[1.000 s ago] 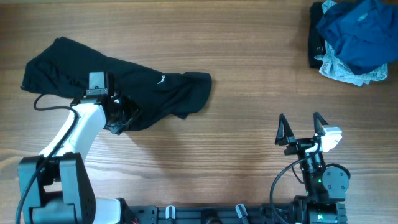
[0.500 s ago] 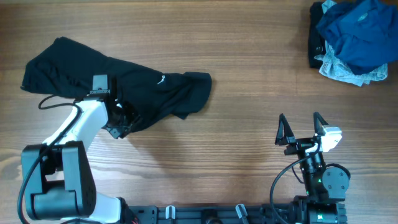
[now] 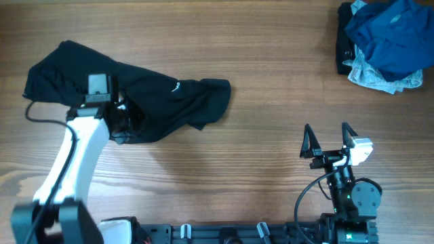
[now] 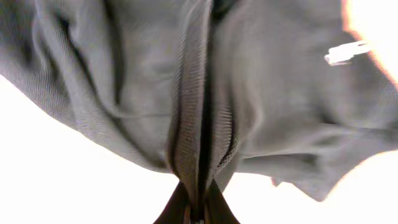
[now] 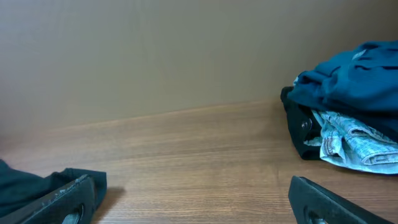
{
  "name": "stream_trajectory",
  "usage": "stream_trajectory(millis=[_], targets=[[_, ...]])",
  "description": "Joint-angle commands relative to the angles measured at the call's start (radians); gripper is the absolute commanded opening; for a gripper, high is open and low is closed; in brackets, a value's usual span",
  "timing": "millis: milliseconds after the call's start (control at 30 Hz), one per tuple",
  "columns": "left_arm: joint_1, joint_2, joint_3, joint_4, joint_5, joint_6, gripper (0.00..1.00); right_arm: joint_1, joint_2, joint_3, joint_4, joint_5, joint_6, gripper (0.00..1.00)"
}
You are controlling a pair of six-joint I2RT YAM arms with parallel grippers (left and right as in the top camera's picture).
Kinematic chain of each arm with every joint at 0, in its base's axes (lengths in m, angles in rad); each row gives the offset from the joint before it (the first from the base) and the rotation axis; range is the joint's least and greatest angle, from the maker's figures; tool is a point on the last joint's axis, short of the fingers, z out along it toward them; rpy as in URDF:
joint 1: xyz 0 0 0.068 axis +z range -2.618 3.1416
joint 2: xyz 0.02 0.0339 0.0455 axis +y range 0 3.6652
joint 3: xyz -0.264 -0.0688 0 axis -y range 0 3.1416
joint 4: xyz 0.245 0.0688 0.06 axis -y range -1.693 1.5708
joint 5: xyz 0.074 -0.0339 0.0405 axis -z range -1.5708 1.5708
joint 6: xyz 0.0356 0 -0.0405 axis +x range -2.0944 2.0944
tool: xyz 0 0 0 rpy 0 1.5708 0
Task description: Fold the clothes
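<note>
A black garment (image 3: pixel 156 98) lies crumpled across the left part of the table. My left gripper (image 3: pixel 121 130) is at its lower edge, shut on a fold of the cloth. In the left wrist view the dark fabric (image 4: pixel 186 93) fills the upper part of the frame and a pinched ridge of it runs down between the closed fingertips (image 4: pixel 178 208). My right gripper (image 3: pixel 329 139) stands open near the front right of the table, nothing between its fingers (image 5: pixel 323 202). It is far from the black garment.
A pile of clothes (image 3: pixel 383 41), blue on top with a pale patterned piece under it, sits at the back right corner. The same pile (image 5: pixel 348 118) shows at the right in the right wrist view. Bare wood table (image 3: pixel 271 81) lies between garment and pile.
My left gripper has closed on the lower edge of the black garment and risen slightly. The right arm has not moved.
</note>
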Motion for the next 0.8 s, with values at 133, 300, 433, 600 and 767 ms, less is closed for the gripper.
stream_trajectory(millis=[133,300,433,600,767], targets=[[0.005,-0.367,0.111,0.008,0.018,0.069,0.04,0.003,-0.006,-0.002,0.005,0.018,-0.012,1.00],[0.005,-0.632,0.112,0.075,0.018,0.069,0.04,0.003,-0.006,-0.002,0.004,0.017,-0.012,1.00],[0.005,-0.698,0.112,0.078,0.018,0.072,0.04,0.003,-0.006,-0.002,0.004,0.018,-0.012,1.00],[0.005,-0.648,0.112,0.063,0.018,0.074,0.04,0.003,-0.006,-0.002,0.004,0.017,-0.011,1.00],[0.005,-0.615,0.112,0.087,0.018,0.117,0.04,0.003,-0.006,-0.002,0.004,0.017,-0.012,1.00]])
